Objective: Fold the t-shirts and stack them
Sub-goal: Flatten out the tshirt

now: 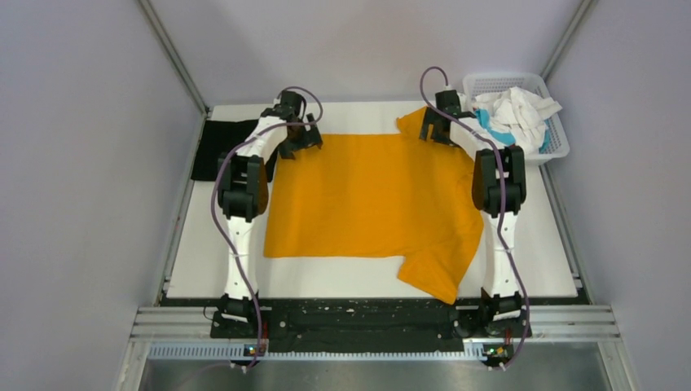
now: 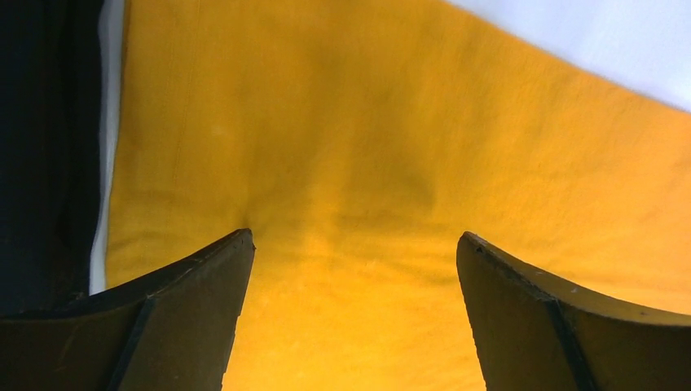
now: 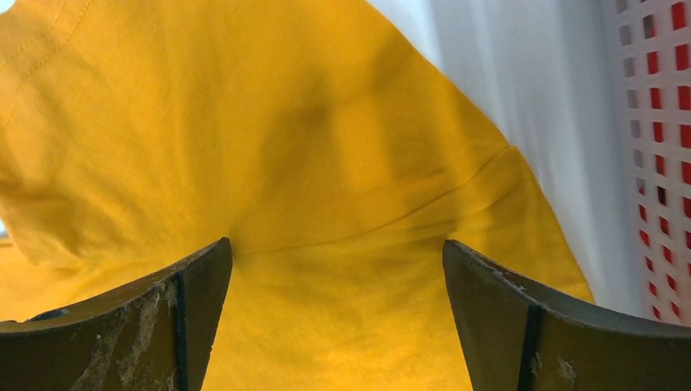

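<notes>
Left gripper [image 2: 354,240] gapes wide and empty, low over the far left corner of the orange shirt [image 1: 367,195], with cloth filling the view between its fingers. Just to its left lies the black shirt [image 1: 213,147]. Right gripper [image 3: 338,244] is equally spread and empty over the orange shirt's far right sleeve. Just to its right stands the basket [image 1: 501,83], with a white shirt [image 1: 521,106] heaped inside.

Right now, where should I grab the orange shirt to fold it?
I'd pinch its far edge from above, since the shirt lies flat: hem corner on the left, sleeve on the right. Both jaws hover open there.
</notes>
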Action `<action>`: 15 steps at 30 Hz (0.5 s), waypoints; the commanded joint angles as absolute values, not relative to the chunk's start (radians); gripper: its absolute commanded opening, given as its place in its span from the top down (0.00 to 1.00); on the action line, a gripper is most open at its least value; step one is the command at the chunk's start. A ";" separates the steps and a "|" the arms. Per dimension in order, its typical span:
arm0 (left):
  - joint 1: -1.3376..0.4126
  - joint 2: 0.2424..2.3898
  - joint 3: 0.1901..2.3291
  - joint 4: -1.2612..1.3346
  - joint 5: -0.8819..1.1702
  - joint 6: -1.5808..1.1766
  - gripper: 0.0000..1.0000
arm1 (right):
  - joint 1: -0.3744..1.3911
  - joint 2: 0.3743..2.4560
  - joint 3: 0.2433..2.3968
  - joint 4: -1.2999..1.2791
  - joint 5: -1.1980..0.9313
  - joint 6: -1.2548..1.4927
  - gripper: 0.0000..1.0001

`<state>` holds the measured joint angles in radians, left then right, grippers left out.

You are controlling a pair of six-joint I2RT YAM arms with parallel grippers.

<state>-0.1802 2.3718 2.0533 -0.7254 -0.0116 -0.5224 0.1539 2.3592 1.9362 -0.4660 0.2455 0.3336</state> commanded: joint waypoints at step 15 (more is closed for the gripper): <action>-0.224 1.231 0.871 -0.861 -0.341 -0.866 0.05 | 0.305 1.506 1.070 -0.372 0.294 0.431 0.01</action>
<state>-0.2272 1.3796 1.0805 -0.7441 -0.1883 -0.7033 0.3038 1.6253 1.2381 -0.3973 0.2737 0.3363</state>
